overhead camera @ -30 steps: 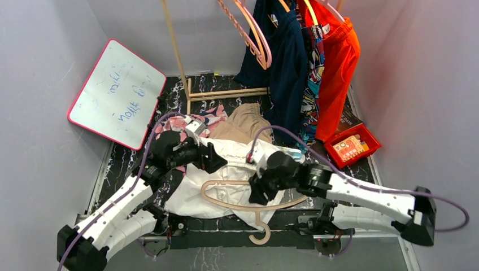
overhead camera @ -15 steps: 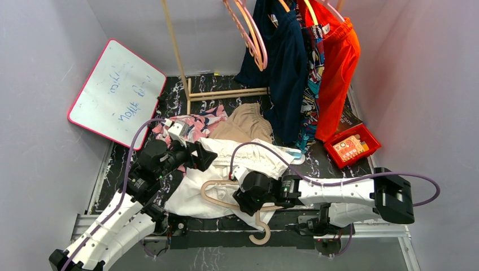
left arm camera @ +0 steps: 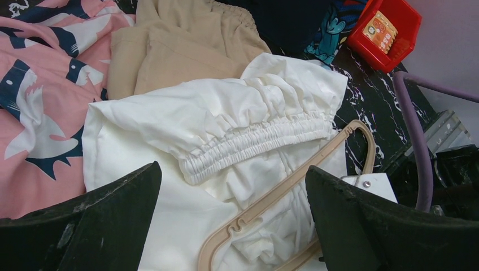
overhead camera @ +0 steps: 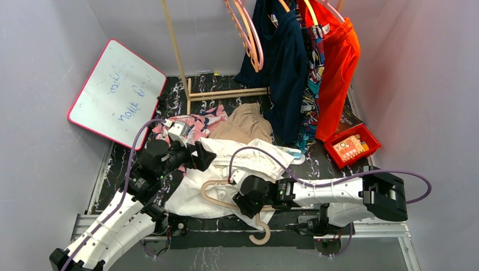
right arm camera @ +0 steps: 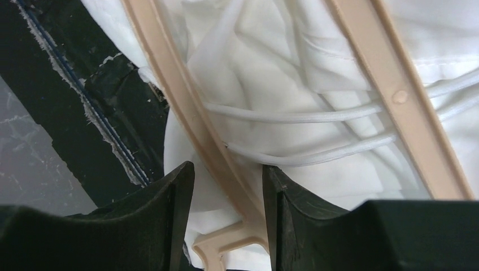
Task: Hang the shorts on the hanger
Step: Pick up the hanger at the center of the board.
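The white shorts [overhead camera: 226, 164] lie crumpled on the dark table, their gathered waistband [left arm camera: 248, 144] facing my left wrist camera. The beige hanger [overhead camera: 204, 193] lies flat on top of them, hook toward the near edge. My left gripper [overhead camera: 202, 156] hovers wide open over the shorts' far-left part, and nothing sits between its fingers [left arm camera: 231, 169]. My right gripper [overhead camera: 244, 204] is low over the hanger's neck. Its jaws [right arm camera: 227, 169] straddle the hanger's arm [right arm camera: 169, 73] just above the neck junction, with a gap showing on the left side. The white drawstring [right arm camera: 294, 117] crosses inside the hanger frame.
Tan shorts [overhead camera: 244, 121] and a pink navy-patterned garment [overhead camera: 195, 121] lie just beyond the white shorts. A whiteboard [overhead camera: 116, 93] leans at the far left and a red bin [overhead camera: 353, 145] sits at the right. A wooden rack [overhead camera: 176, 51] holds pink hangers [overhead camera: 251, 39] and hanging clothes [overhead camera: 316, 62].
My right arm swung left and toward the near edge, bringing its gripper down over the hanger's neck. My left gripper drew back slightly to the left and stayed open.
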